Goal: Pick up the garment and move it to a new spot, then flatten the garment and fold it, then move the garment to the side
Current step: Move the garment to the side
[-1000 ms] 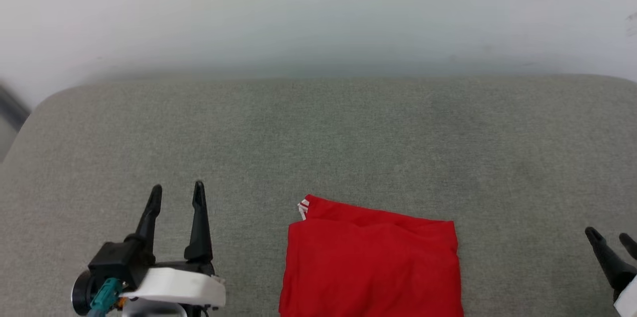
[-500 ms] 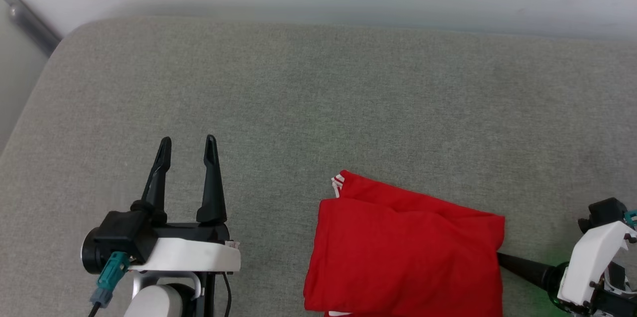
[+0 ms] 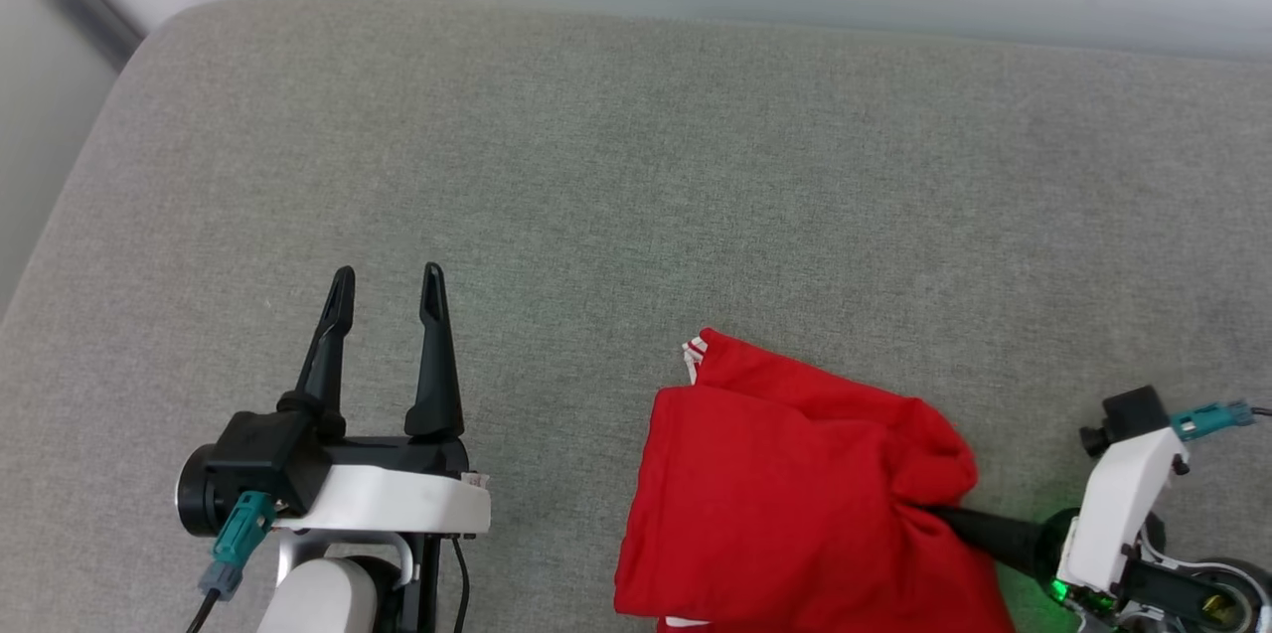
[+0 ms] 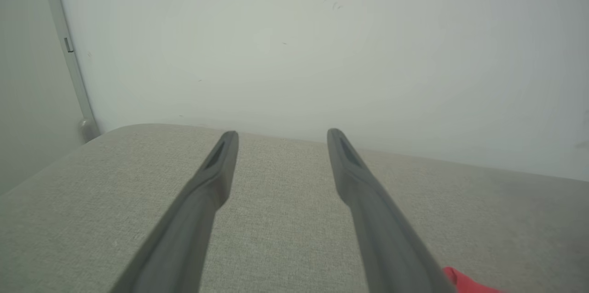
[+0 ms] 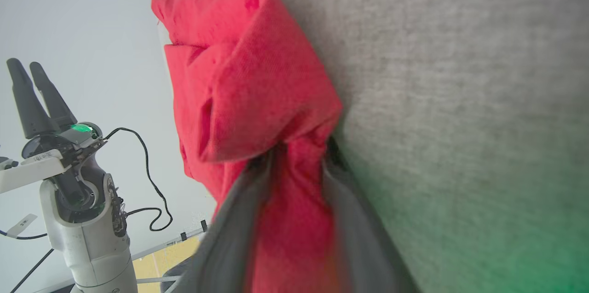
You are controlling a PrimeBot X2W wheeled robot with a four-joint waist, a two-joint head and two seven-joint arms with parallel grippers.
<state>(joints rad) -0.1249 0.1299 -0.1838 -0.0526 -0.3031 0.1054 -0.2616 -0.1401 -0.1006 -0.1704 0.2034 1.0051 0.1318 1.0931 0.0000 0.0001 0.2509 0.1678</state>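
1. The garment (image 3: 795,494) lies on the grey padded surface (image 3: 636,166), near its front edge and right of the middle. It is a compact red rectangle with a bit of striped trim showing at its far left corner.
2. Judging by that tidy shape, the pick-up, the flattening and the fold look done. Only the move to the side seems left.
3. The right pincer (image 5: 301,150), pointing in from the right, pinches a gathered bunch of cloth at the garment's right edge, and the fabric puckers toward it. Its tips are blurred and buried in cloth, so the hold may not be firm yet.
4. The left pincer (image 3: 388,277) hovers spread and empty, well left of the garment.
5. Most of the garment rests flat, not yet lifted or dragged.
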